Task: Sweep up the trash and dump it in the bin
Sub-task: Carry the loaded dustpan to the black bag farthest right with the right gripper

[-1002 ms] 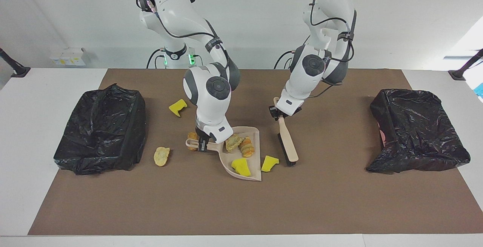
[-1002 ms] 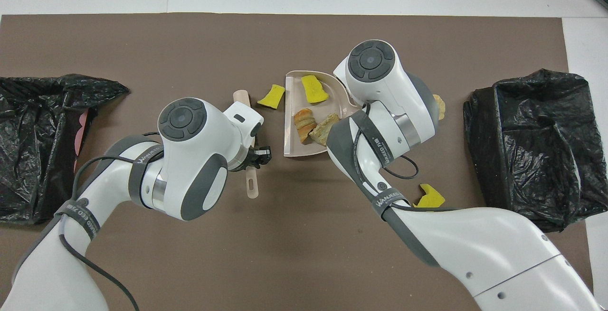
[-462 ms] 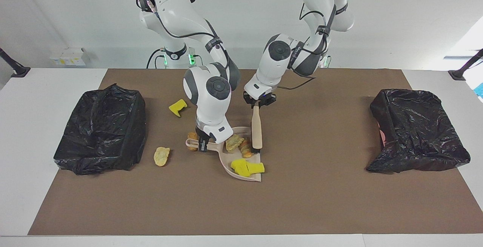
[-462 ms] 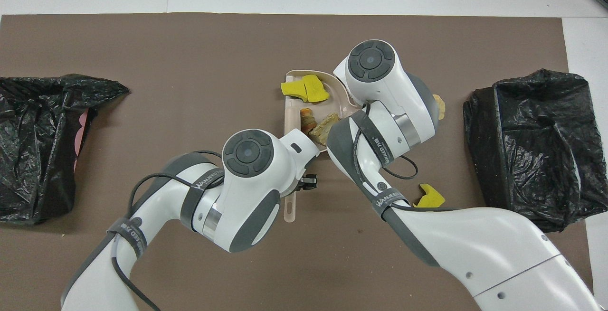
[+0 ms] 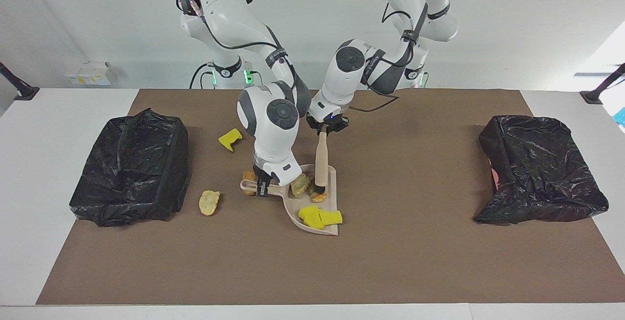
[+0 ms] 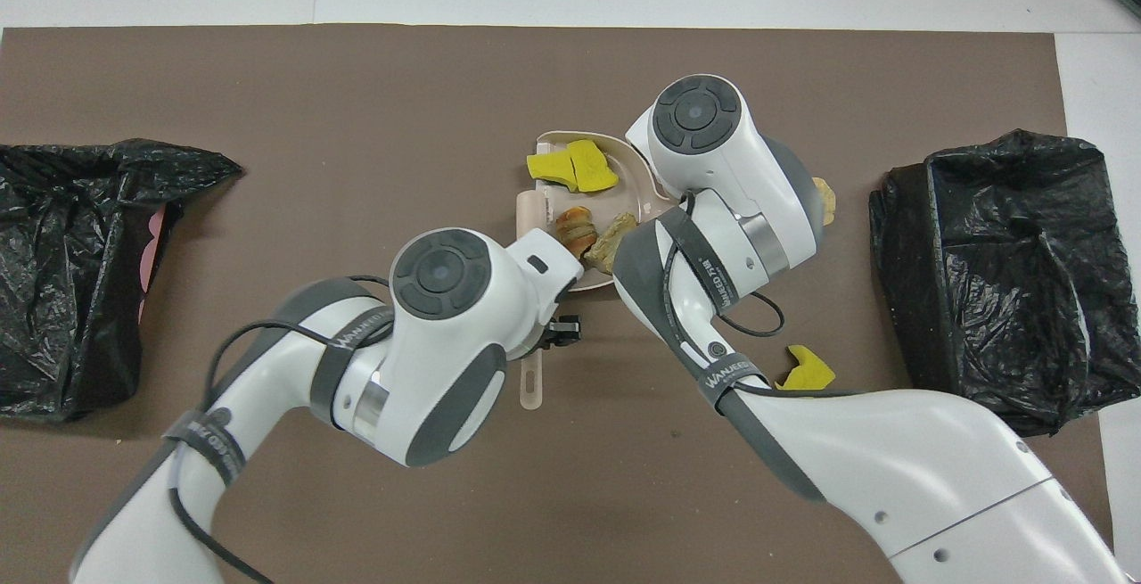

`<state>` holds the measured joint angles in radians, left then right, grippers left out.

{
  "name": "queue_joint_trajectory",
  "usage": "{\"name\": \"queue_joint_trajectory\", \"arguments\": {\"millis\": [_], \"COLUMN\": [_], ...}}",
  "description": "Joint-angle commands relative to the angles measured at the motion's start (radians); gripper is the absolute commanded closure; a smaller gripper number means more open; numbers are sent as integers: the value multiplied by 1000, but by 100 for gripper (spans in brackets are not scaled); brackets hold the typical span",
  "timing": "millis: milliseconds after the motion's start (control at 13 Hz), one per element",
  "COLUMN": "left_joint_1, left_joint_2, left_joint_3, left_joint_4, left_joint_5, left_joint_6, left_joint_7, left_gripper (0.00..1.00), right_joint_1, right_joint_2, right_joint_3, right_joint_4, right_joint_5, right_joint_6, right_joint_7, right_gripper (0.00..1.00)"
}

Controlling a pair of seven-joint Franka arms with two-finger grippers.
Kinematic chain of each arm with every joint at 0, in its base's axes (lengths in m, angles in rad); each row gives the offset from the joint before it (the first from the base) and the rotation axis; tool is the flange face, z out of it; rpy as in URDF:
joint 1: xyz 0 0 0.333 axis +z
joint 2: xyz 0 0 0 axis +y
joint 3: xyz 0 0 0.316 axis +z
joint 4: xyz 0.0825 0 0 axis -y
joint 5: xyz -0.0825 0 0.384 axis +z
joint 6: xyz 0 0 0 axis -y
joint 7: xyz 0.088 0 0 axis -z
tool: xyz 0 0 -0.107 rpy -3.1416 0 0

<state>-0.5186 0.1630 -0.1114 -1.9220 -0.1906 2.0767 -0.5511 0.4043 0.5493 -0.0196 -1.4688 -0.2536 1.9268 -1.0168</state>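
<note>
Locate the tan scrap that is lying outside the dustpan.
In the facing view the tan scrap lies on the brown mat, between the dustpan and the black-bagged bin at the right arm's end of the table.

Bright, even lighting, both views sharp. Soft short shadows under arms on brown mat (image 5: 420, 261). Glossy highlights on black bin bags (image 5: 542, 168). Overexposed white patch at right edge of facing view.

1. The facing view looks from high across the brown mat-covered table (image 5: 439, 271) toward both robots.
2. The overhead view looks steeply down from the robots' end.
3. Both share the whole mat.
</note>
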Motion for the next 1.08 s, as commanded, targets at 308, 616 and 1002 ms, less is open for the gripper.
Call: {"name": "queue_joint_trajectory", "arguments": {"millis": [308,616,1002], "left_joint_1": [19,-131,-300], "left_joint_2": [-249,-324,-238], "left_joint_3": [-1,-5,-7], "left_joint_4": [-153,-337,-391], "left_joint_5": [-7,-7,-7], "left_joint_6": [-156,-20,104], "left_joint_7": [-308,-312,-339], "left_gripper": [100,100,100], "right_joint_1": [-105,-157,-301], "right_joint_2": [-84,-225,-389], "right_joint_3": [9,9,7], "right_joint_4": [-54,-161,-271], "right_joint_5": [166,177,197], "right_joint_6": [26,18,-81], "right_joint_7": [-181,-290,-466], "right_gripper": [100,100,100]}}
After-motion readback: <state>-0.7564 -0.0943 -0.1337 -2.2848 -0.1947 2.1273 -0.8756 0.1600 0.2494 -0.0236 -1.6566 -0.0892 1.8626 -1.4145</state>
